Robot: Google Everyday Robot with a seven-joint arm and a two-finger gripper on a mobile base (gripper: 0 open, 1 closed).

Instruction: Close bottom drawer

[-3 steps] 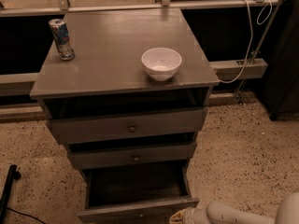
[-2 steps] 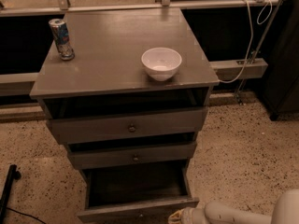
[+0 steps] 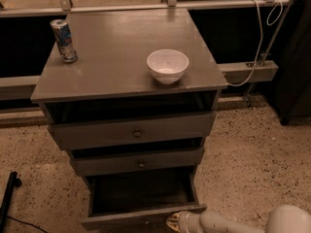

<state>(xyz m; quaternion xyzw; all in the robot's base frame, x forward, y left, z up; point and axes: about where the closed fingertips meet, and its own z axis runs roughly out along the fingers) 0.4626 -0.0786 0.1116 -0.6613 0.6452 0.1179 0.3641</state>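
The grey cabinet (image 3: 116, 47) is filling the centre. Its bottom drawer (image 3: 131, 220) is standing pulled out at 6 o'clock. The hand (image 3: 176, 221) is sitting at 5 o'clock, just beside that drawer's front; open or closed cannot be told. On the tabletop, 1 white bowl (image 3: 167, 65) is resting at 1 o'clock and 1 can (image 3: 63, 40) at 11 o'clock.

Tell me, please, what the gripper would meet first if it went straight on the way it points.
The gripper, low at the picture's bottom edge, points left toward the open grey wooden bottom drawer; it would probably meet that drawer's flat front first, though depth is unclear.
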